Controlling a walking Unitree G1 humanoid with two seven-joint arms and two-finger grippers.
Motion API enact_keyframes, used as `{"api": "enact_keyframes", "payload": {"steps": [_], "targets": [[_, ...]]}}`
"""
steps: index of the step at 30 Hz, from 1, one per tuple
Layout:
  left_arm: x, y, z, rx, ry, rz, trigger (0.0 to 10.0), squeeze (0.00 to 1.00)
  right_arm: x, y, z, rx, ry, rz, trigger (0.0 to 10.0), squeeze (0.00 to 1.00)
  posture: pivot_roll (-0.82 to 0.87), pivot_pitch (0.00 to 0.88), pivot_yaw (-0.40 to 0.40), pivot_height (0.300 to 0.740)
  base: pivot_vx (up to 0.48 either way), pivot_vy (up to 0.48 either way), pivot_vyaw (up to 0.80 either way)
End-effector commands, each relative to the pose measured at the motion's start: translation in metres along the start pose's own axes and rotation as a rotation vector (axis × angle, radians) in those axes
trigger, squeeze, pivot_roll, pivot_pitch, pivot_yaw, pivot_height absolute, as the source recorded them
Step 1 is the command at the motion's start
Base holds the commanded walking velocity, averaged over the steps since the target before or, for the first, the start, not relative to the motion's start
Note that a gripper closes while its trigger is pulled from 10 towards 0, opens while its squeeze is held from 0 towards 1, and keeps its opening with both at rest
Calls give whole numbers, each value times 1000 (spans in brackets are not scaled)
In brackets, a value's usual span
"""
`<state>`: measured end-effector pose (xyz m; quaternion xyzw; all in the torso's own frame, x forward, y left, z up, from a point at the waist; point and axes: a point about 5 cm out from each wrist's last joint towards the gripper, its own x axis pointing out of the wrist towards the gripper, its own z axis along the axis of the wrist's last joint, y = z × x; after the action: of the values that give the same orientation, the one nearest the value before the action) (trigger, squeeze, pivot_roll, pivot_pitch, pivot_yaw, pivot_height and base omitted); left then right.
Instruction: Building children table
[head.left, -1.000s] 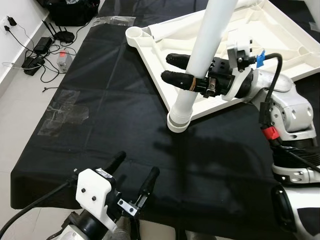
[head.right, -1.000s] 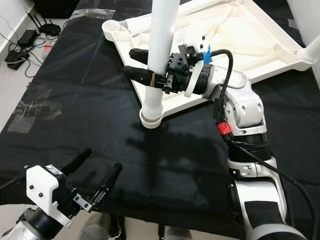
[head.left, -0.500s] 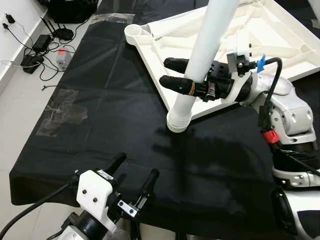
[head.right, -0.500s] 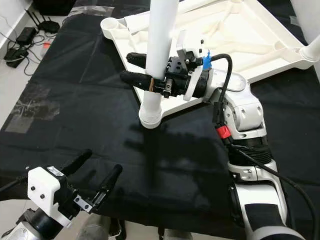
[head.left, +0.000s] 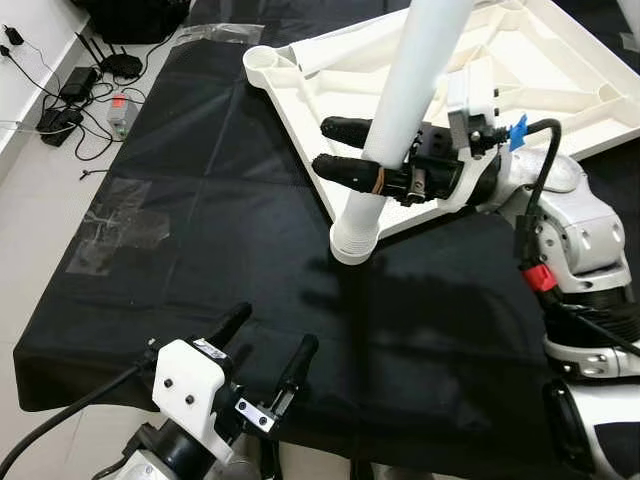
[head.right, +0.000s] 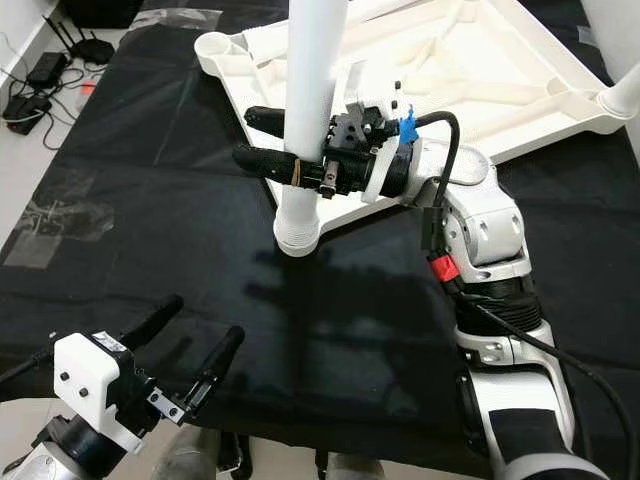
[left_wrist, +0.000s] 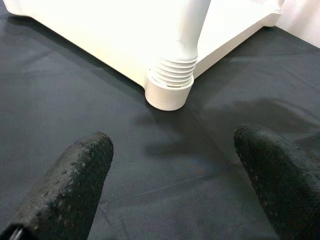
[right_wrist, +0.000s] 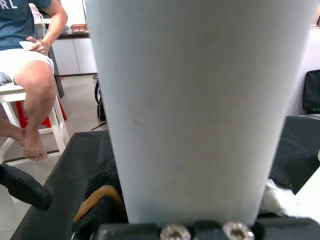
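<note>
Table leg (head.left: 405, 100): a long white tube held tilted, its ribbed end in the socket at the near corner of the white table top.
Table top (head.left: 560, 70): white plastic, lying upside down on the black cloth, ribs and rim facing up, with a round socket (head.left: 268, 66) at its far left corner.
Right pincer (head.left: 342, 152): pinching the table leg partway up, one black finger (head.left: 345, 170) on the near side of the tube and the other finger (head.left: 345, 127) behind it; a tan band wraps the near finger.
Right arm (head.left: 570, 210): silver, reaching in from the right over the corner of the table top, with a blue tab at its wrist.
Left pincer (head.left: 267, 343): low at the near edge of the cloth, fingers spread with nothing between them, pointing toward the ribbed end of the leg, well apart from it.
Left wrist view: the leg's ribbed end sits in the table top's corner socket, ahead of the two black fingertips (left_wrist: 75, 185).
Black cloth (head.left: 200, 200): covers the surface under the parts.
Floor, left side: pale tiles with a power strip (head.left: 122, 112), cables and dark adapters (head.left: 60, 105).
Person (right_wrist: 27, 55): seated on a white stool beyond the tube, seen in the right wrist view, barefoot.
</note>
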<state>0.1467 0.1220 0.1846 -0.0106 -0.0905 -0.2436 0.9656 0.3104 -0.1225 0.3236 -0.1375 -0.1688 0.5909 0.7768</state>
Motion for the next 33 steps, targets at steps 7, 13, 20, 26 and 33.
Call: {"api": "enact_keyframes", "payload": {"steps": [7,13,20,26,33], "targets": [[-2,-1,-6,-5,26,2,10000,0,2,12,-18,53,66,11,10000,0,22,366,-7,740,0,0,0],[-1,-1,-6,-1,23,2,10000,0,6,18,-24,70,109,-35,10000,0,18,364,-7,740,0,0,0],[-1,0,-7,4,23,7,10000,0,18,36,-45,157,193,-308,10000,0,9,354,-16,740,0,0,0],[2,2,-10,5,22,3,10000,0,22,69,-63,148,296,-618,10000,0,-9,329,-15,740,0,0,0],[6,3,-14,9,17,3,10000,0,25,79,-72,123,366,-688,10000,0,-7,305,-17,740,0,0,0]]}}
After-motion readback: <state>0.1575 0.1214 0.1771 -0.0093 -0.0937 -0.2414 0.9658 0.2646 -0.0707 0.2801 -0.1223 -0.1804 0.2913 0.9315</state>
